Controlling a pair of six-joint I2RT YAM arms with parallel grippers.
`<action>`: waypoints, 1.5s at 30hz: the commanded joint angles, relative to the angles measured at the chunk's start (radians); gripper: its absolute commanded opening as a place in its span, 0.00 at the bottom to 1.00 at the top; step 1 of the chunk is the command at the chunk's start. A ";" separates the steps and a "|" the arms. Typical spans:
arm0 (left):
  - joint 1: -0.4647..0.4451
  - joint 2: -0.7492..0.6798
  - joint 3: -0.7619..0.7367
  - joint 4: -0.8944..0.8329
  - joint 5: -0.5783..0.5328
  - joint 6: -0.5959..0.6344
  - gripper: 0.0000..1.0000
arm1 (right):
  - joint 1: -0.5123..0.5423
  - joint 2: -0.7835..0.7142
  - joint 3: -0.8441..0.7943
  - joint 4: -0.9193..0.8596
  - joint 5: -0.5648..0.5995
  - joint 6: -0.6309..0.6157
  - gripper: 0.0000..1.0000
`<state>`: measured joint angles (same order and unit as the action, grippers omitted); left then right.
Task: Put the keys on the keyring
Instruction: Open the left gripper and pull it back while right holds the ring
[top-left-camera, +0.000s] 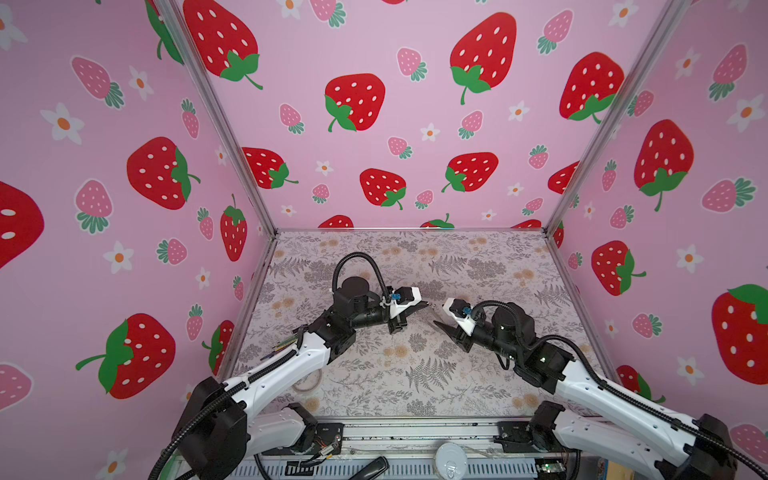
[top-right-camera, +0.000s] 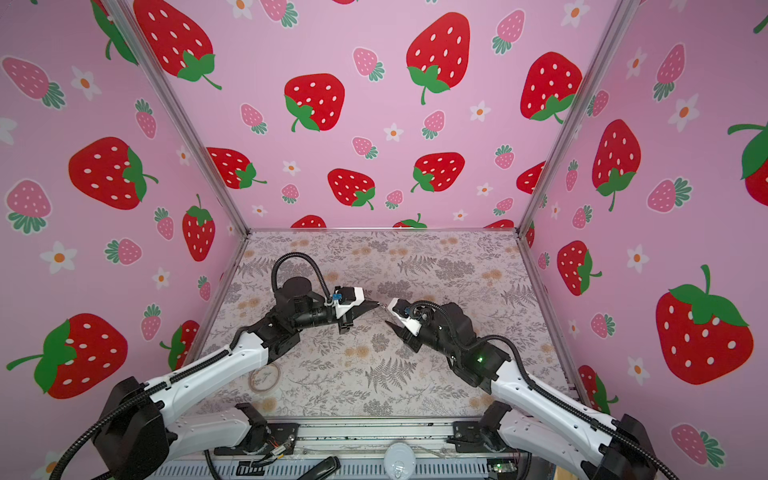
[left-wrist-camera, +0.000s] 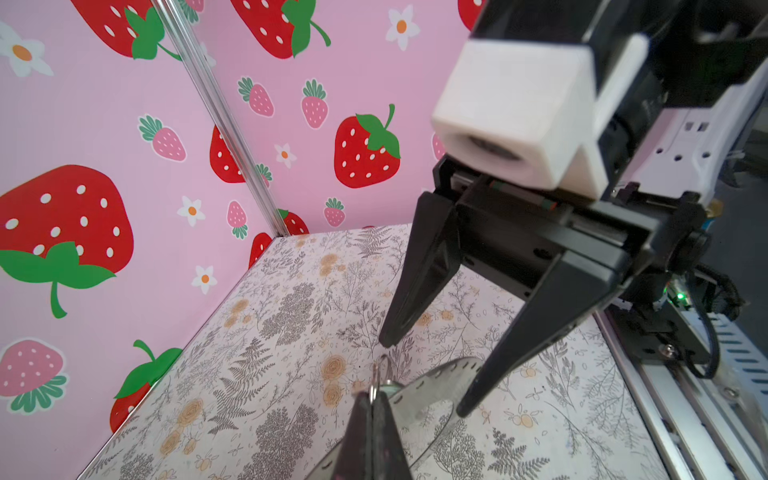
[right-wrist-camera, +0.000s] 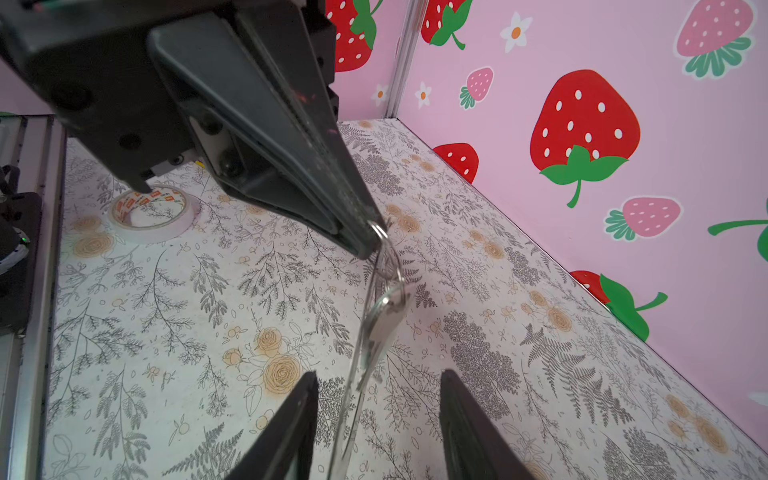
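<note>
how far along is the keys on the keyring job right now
Not done yet: no key seen on the ring, only a long clear strap hangs from a small wire loop. In hand: the left gripper is shut on that loop, holding the strap up; the right gripper is open, jaws either side of the strap. Left: getting the keys on the ring; no key visible.

No readable text anywhere.

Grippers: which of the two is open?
The right gripper: its fingers stand apart. The left gripper is pinched shut on a small wire ring.
</note>
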<state>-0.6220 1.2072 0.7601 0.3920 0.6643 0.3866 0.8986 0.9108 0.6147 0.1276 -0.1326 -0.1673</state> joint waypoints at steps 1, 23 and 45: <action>0.007 -0.003 -0.005 0.123 0.049 -0.065 0.00 | -0.001 0.022 0.006 0.080 -0.020 0.050 0.50; 0.007 -0.003 -0.004 0.097 0.044 -0.044 0.00 | -0.002 -0.140 -0.003 0.055 0.192 -0.018 0.51; 0.004 0.002 -0.009 0.105 0.048 -0.042 0.00 | -0.002 0.097 0.094 0.092 -0.098 0.037 0.51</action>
<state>-0.6189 1.2114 0.7593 0.4557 0.6926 0.3397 0.8967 1.0012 0.6716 0.1802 -0.1860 -0.1642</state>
